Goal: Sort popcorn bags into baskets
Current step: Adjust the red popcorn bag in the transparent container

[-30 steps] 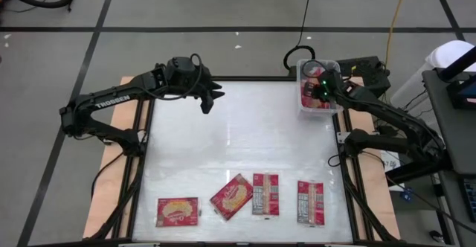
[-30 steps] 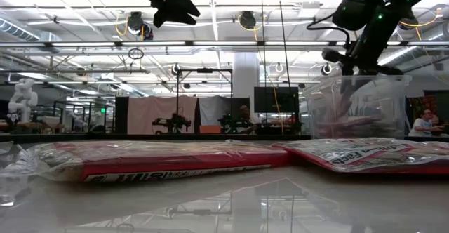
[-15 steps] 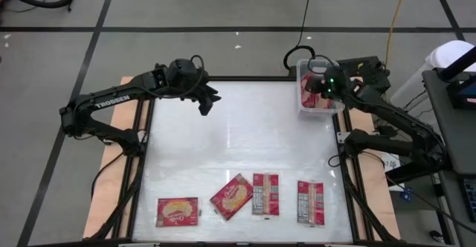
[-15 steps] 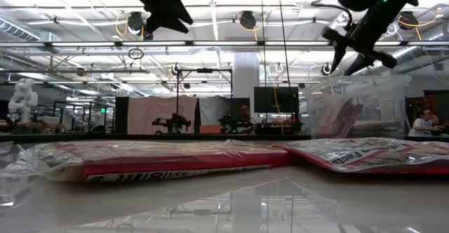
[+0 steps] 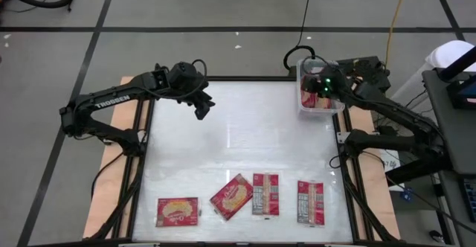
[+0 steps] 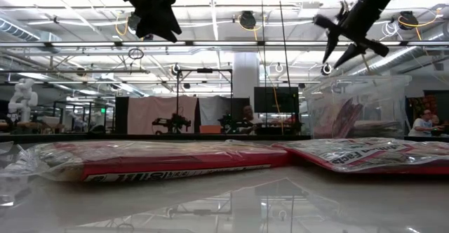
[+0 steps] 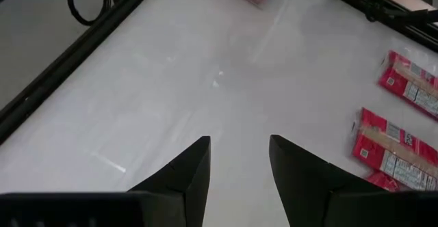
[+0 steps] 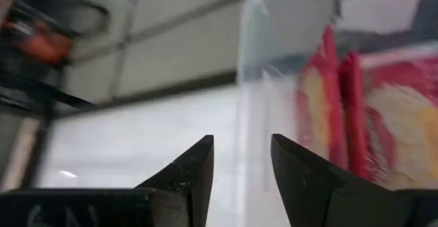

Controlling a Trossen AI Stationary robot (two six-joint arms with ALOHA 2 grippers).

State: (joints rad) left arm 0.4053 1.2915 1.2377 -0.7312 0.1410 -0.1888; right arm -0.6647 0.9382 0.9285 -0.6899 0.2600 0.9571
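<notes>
Right end effector (image 5: pixel 315 89) hangs released, empty, above the basket (image 5: pixel 303 107) with bags inside. Left end effector (image 5: pixel 201 110) released too. Four popcorn bags (image 5: pixel 265 193) lie along the table's (image 5: pixel 238 143) near edge; we'd descend centred, gripping one bag's short edge.

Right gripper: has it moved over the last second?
Yes. In the low view the right gripper has risen from inside the clear bin to well above its rim, open and empty.

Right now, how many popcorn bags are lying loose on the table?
4, all along the near edge: one at the left, a tilted one, one beside it, one at the right. More sit in the basket, partly hidden.
</notes>
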